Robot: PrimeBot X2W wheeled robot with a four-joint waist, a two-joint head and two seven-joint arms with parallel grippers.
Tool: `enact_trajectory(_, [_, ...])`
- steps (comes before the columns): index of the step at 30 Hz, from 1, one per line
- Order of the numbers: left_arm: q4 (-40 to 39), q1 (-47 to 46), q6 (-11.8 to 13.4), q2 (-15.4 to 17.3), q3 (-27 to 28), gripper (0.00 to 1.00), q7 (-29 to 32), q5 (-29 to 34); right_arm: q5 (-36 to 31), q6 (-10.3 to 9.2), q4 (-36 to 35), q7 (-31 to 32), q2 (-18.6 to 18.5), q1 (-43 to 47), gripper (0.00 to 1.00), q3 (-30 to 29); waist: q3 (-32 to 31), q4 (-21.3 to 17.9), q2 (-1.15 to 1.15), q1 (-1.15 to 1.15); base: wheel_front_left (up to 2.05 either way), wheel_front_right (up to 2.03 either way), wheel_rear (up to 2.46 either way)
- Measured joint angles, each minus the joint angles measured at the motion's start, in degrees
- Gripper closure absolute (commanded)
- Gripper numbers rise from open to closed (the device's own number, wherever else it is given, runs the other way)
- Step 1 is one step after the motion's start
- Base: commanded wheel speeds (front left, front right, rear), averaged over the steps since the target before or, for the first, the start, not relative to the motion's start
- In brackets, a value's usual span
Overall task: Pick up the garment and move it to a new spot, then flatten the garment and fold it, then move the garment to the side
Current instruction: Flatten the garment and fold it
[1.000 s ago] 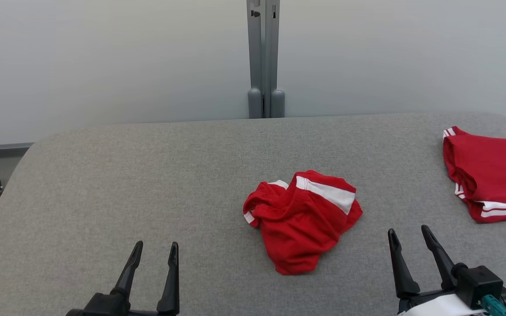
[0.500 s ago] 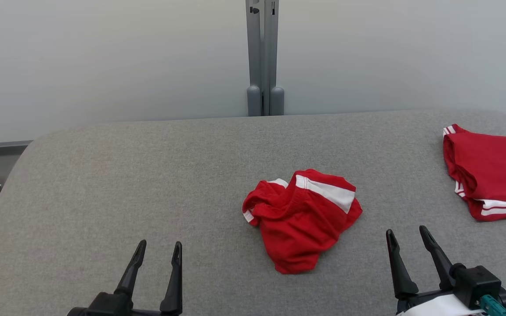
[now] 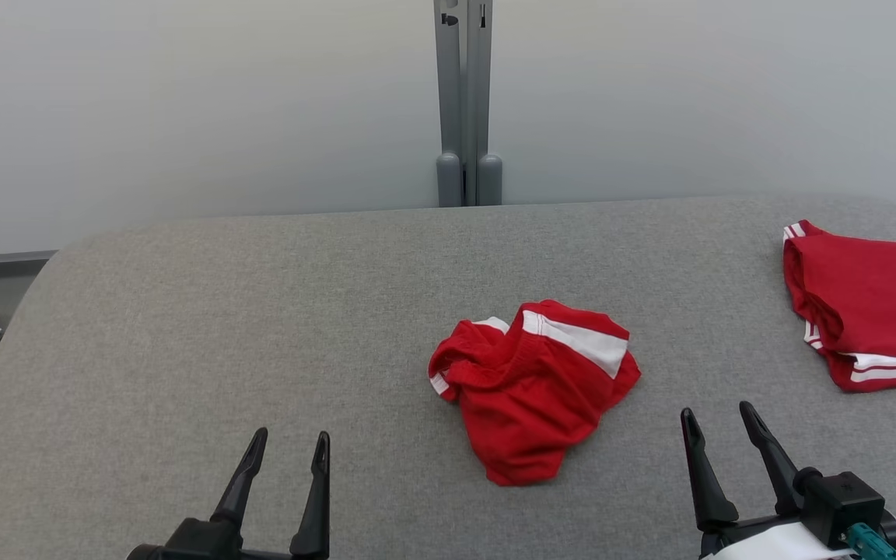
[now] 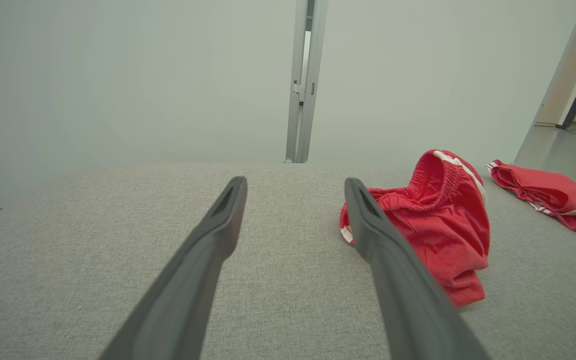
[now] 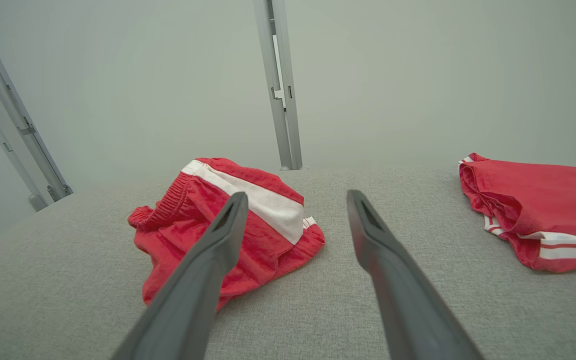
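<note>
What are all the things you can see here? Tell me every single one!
crumpled garment: one, red with a white band, middle of the table
second garment: one, red with white stripes, lying flatter at the table's right edge
table: one, grey fabric top, under both garments
post: one, grey metal, upright behind the table's middle
wall: one, pale, behind the table
left gripper: one, dark, open, near left, empty
right gripper: one, dark, open, near right, empty

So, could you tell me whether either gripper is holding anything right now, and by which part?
Nothing is held. The left gripper and the right gripper both stand open and empty, apart from the crumpled red shorts.
</note>
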Motion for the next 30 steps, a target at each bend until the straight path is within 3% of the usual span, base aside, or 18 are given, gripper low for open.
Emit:
enact_trajectory(12, [0.8, -0.1, -0.4, 0.0, 0.1, 0.00, 0.0, 0.6, 0.1, 0.00, 0.0, 0.0, 0.0, 0.0, 0.00, 0.1, 0.3, -0.2, 0.00, 0.00, 0.00, 0.00, 0.00])
enact_trajectory(18, [6.0, -4.6, -1.7, 0.0, -5.2, 0.00, 0.1, -3.6, 0.1, 0.00, 0.0, 0.0, 0.0, -0.4, 0.00, 1.0, 1.6, -0.2, 0.00, 0.00, 0.00, 0.00, 0.00])
enact_trajectory(22, [7.3, -12.1, -1.9, -0.1, -9.0, 0.00, 5.5, -9.8, -0.1, 0.01, 0.0, 0.0, 0.0, -1.7, 0.00, 2.3, 3.2, -0.4, 0.00, 0.00, 0.00, 0.00, 0.00])
enact_trajectory(30, [3.3, -24.7, -1.9, -0.1, -15.9, 0.00, 25.4, -26.7, -0.7, 0.01, -0.3, 0.0, 0.0, -4.6, 0.00, 3.4, 8.2, -1.2, 0.00, 0.00, 0.00, 0.00, 0.00])
